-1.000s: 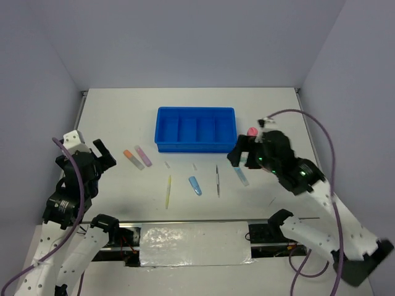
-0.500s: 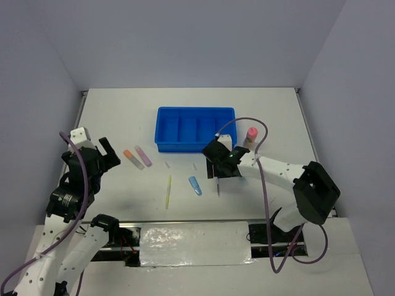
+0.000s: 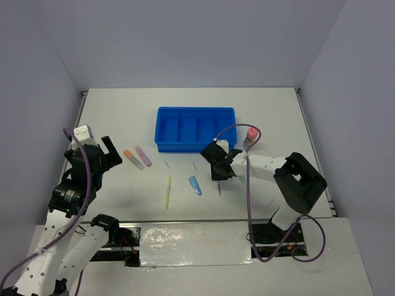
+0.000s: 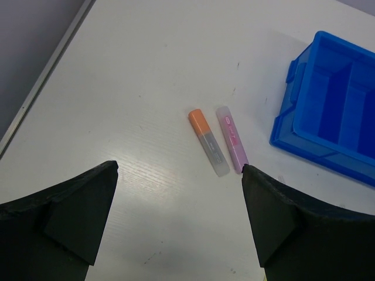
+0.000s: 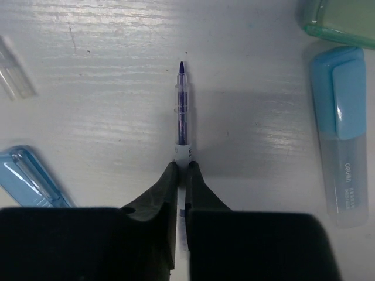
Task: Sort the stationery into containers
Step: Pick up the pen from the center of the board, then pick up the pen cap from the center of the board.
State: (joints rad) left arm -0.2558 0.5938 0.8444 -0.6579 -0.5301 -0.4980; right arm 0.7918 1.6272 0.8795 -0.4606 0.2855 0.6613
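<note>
The blue tray [image 3: 195, 128] with several narrow compartments sits at the table's middle back. My right gripper [image 3: 218, 171] is low over the table in front of it, shut on a thin white pen [image 5: 183, 105] whose blue tip points ahead of the jaws [image 5: 182, 167]. The pen's rear end [image 3: 219, 189] lies on the table. My left gripper [image 3: 99, 154] hovers open and empty at the left [image 4: 179, 168]. Ahead of it lie an orange marker [image 4: 206, 140] and a pink-purple marker [image 4: 232, 139], with the tray's corner [image 4: 334, 117] to their right.
A yellow pen [image 3: 168, 190] and a blue marker [image 3: 195, 185] lie near the front. A pink-capped glue stick [image 3: 250, 135] stands right of the tray. Beside the held pen lie a light-blue marker [image 5: 340, 158], a green one [image 5: 340, 23] and a clear cap [image 5: 12, 73].
The right arm swung left and down from beside the glue stick to the white pen, and its jaws closed on it. The left gripper shifted slightly and stayed open.
</note>
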